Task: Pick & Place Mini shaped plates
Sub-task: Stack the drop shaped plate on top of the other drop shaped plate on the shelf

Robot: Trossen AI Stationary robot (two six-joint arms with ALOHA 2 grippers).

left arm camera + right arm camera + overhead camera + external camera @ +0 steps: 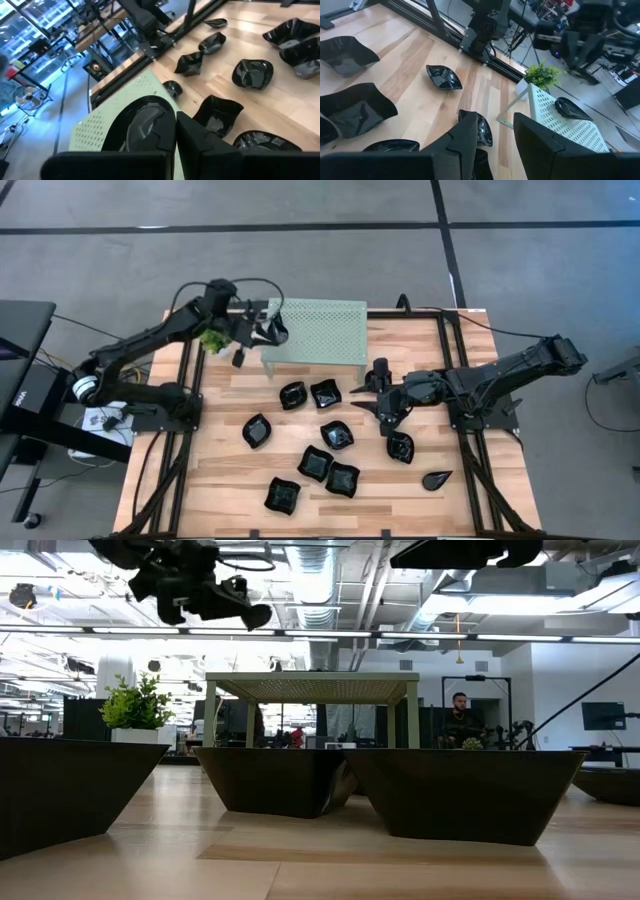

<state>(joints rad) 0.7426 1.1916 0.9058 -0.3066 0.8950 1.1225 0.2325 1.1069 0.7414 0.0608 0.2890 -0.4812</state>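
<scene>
1. Grey floor surrounds the wooden table (225,475) in the high view. A pale green perforated rack (315,330) stands at its far edge. The left gripper (262,330) hovers at the rack's left end, clenched on a black mini plate (279,330). About ten more plates lie loose in front of the rack, so most of the job looks undone. The right gripper (385,402) hovers to the rack's right front, fingers spread, holding nothing.
2. Low view: plates loom in front of the rack, and a potted plant (137,705) stands left of it.
3. Left wrist view: the held plate (145,125) hangs over the rack's top.
4. Right wrist view: one plate (572,109) already lies on the rack; the plant stands just beside that end and could crowd the approach.
</scene>
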